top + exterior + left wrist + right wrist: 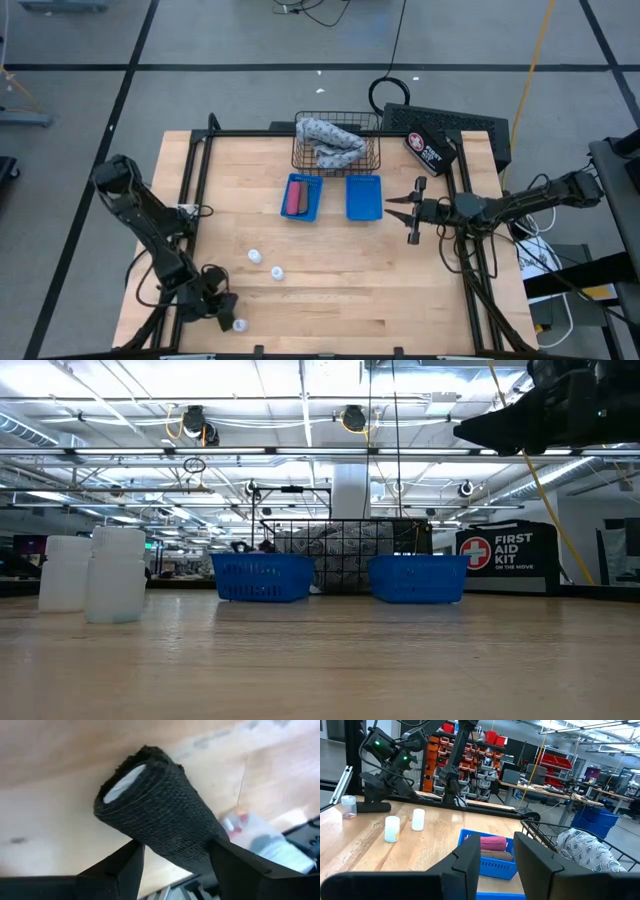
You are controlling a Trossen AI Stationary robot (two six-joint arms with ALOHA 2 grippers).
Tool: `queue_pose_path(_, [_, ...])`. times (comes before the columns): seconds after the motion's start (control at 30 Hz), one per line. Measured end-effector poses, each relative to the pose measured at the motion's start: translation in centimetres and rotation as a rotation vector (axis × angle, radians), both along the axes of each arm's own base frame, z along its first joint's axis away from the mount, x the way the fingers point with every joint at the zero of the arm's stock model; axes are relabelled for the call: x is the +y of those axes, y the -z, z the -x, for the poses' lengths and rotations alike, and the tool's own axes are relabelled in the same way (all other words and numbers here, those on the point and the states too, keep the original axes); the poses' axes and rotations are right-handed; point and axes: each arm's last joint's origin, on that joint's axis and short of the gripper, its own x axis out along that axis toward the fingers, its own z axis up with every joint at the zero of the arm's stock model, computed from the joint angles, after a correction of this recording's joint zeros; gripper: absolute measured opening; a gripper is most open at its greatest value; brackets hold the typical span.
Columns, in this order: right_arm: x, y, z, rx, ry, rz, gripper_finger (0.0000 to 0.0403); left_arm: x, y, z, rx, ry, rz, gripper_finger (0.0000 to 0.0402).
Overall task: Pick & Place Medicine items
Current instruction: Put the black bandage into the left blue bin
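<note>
Reaching low at the near left corner of the surface [330, 300], my left tool [222, 306] is clamped on the black roll [160, 815], which lies close to level, its long axis running out past the fingers. A white bottle [239, 325] sits just beside it near the edge. My right tool [400, 210] hovers beside the empty blue bin [364, 197], fingers slightly apart, holding nothing. Two bottles [266, 264] stand on open wood mid-surface.

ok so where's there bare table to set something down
Free: the wide wooden stretch between the two white bottles and the right gripper, and the strip left of the blue bins. Crowded: the back edge with the wire basket, and the front-left corner by the left gripper.
</note>
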Motion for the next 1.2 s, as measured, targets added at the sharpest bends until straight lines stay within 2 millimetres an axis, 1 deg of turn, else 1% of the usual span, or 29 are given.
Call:
queue_pose_path(0.17, [0.0,0.0,0.0,0.002,0.0,0.0,0.0105,1.0,0.1,-0.4,-0.023,-0.04,-0.086,0.0223])
queue_pose_path(0.3, [0.0,0.0,0.0,0.002,0.0,0.0,0.0105,2.9,0.0,-0.7,-0.108,-0.091,-0.255,0.0223])
queue_pose_path(0.4, [0.0,0.0,0.0,0.003,0.0,0.0,0.0105,4.0,-0.6,-0.8,-0.154,-0.11,-0.329,0.0223])
queue_pose_path(0.53, [0.0,0.0,0.0,0.003,0.0,0.0,0.0105,5.6,-1.1,-0.5,-0.115,-0.127,-0.416,0.0223])
queue_pose_path(0.7, [0.0,0.1,0.0,0.012,0.0,0.002,0.0105,6.5,-1.3,-0.2,-0.033,-0.121,-0.431,0.0223])
queue_pose_path(0.9, [0.0,0.2,0.0,0.015,0.0,0.005,0.0105,6.4,-1.4,-0.4,0.025,-0.088,-0.365,0.0223])
queue_pose_path(1.0, [0.0,0.2,-0.1,0.018,0.0,0.005,0.0105,6.3,-1.8,-0.8,-0.065,-0.063,-0.358,0.0223])
queue_pose_path(1.1, [0.0,0.2,-0.1,0.018,0.0,0.006,0.0105,6.5,-2.8,-1.0,-0.191,-0.037,-0.382,0.0223])
queue_pose_path(1.2, [0.0,0.2,-0.1,0.018,0.0,0.005,0.0105,7.0,-4.0,-0.8,-0.278,0.015,-0.372,0.0223])
